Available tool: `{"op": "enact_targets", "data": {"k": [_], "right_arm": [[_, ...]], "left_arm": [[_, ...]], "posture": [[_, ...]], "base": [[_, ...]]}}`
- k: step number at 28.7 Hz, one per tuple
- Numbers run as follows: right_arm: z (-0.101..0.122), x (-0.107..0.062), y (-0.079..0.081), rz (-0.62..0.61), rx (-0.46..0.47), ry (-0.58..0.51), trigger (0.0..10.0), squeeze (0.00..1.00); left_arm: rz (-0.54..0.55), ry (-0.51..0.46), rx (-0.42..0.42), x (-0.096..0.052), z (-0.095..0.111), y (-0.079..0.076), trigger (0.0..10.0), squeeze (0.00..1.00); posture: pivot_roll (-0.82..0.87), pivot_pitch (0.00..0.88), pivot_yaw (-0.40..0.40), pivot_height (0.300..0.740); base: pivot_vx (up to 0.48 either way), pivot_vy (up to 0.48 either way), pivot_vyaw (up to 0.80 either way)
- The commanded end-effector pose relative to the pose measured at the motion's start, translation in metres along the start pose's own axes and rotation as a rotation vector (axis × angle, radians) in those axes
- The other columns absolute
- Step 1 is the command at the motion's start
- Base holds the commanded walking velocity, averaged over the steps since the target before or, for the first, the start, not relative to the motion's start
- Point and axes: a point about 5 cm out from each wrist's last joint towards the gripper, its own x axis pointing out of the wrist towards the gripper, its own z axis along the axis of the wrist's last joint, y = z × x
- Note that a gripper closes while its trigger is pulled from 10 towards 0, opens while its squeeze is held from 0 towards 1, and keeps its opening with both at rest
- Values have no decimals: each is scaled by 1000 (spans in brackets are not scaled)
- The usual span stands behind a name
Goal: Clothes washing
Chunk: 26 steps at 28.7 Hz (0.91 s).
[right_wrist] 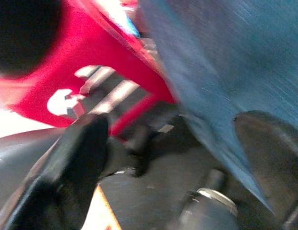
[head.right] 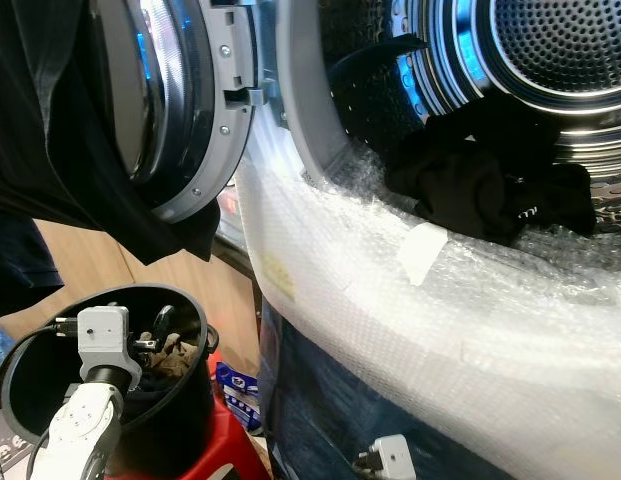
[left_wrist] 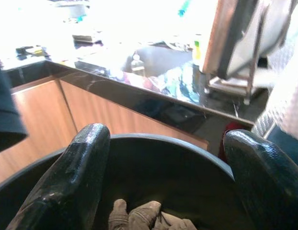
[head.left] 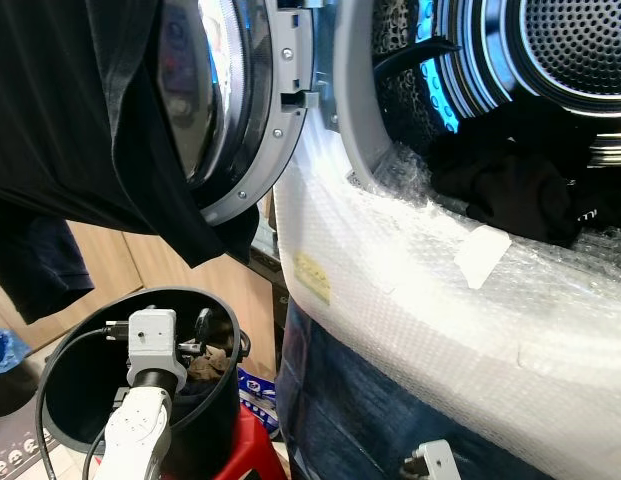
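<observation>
The left pincer [left_wrist: 160, 184] reaches into the black bucket [head.left: 80, 370], its fingers wide apart above a brownish cloth [left_wrist: 149, 218] at the bottom. The bucket sits on a red stool [head.left: 252, 450] beside the open washing machine [head.left: 320, 90] — dark clothes [head.right: 470, 185] lie in its drum. The right pincer [right_wrist: 168, 163] hangs low, fingers apart, holding nothing.

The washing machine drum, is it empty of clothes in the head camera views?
No, a dark garment lies at the front of the drum, just behind the bubble wrap that covers the opening's lower edge.
</observation>
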Motion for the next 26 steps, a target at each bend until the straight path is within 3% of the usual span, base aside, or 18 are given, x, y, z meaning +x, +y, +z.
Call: {"op": "enact_targets", "data": {"k": [1, 2, 5, 6, 7, 8, 10, 12, 13, 26], "right_arm": [[-8, 2, -6, -112, -3, 39, 10000, 1000], [-8, 2, -6, -112, -3, 39, 10000, 1000], [-12, 5, -7, -201, 18, 68, 10000, 1000], [-10, 7, -4, -202, 10, 64, 10000, 973], [-10, 7, -4, -202, 10, 64, 10000, 973], [-9, 8, -3, -211, -3, 66, 10000, 0], [-6, 8, -9, -284, 26, 60, 10000, 0], [-2, 7, -12, -317, 72, 37, 10000, 0], [-1, 8, -12, -321, 60, 32, 10000, 0], [-2, 10, -7, -314, 55, 35, 10000, 0]], "left_arm": [[106, 39, -15, -4, -1, 13, 10000, 0], [106, 39, -15, -4, -1, 13, 10000, 0], [257, 116, -145, -6, -12, 24, 10000, 0], [319, 141, -270, -7, -14, 26, 10000, 0], [319, 141, -270, -7, -14, 26, 10000, 0], [337, 163, -344, -8, -15, 25, 10000, 0], [332, 234, -357, -9, -23, 23, 10000, 0], [360, 279, -439, -12, -30, 22, 10000, 0], [357, 295, -447, -13, -32, 22, 10000, 1000], [430, 435, -623, -18, -40, 25, 10000, 1000]], "posture": [[173, 0, 23, 740], [173, 0, 23, 740], [184, 0, 19, 740], [186, 0, 17, 740], [186, 0, 17, 740], [189, 0, 14, 740], [184, 0, 18, 740], [180, 0, 19, 740], [180, 0, 19, 740], [196, 0, 14, 740]], "base": [[0, 0, 0], [0, 0, 0], [0, 0, 0], [0, 0, 0], [0, 0, 0], [0, 0, 0], [0, 0, 0], [0, 0, 0], [0, 0, 0], [0, 0, 0]]}}
